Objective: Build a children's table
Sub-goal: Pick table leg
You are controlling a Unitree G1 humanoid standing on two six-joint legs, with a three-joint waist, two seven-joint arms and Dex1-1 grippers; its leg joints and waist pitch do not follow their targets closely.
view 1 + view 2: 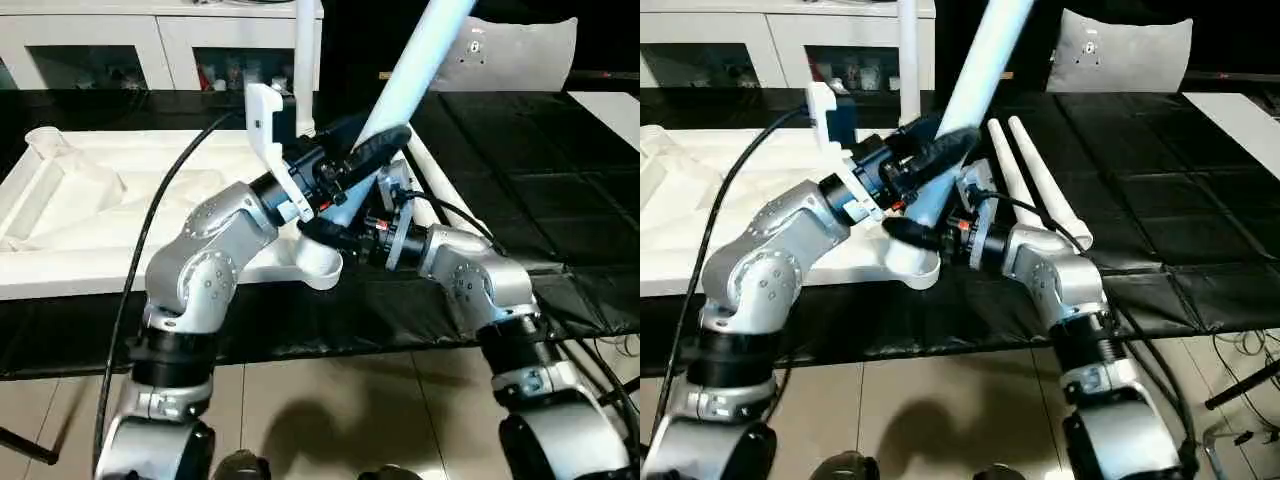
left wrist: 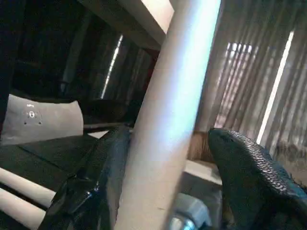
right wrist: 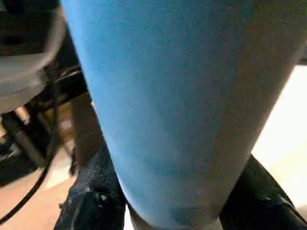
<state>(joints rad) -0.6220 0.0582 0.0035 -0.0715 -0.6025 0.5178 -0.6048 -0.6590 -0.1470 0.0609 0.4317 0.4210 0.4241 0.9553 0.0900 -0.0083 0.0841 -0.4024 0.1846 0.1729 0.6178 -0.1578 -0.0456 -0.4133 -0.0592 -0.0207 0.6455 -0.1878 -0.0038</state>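
While it leans up and away at a slant, the long white tube leg (image 1: 425,55) has its foot at the round corner socket (image 1: 318,262) of the white ribbed plastic tabletop (image 1: 80,215) — the right gripper (image 3: 172,201) clamps it low, the left gripper (image 2: 165,177) sits loosely around it higher up, one finger clear. Two more white tube legs (image 1: 1035,175) lie on the black mat (image 1: 1160,180) just beside.

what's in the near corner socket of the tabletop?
A tilted white leg runs down toward that corner socket, with both grippers, left and right, around it. Its lower end is hidden, so seating can't be confirmed.
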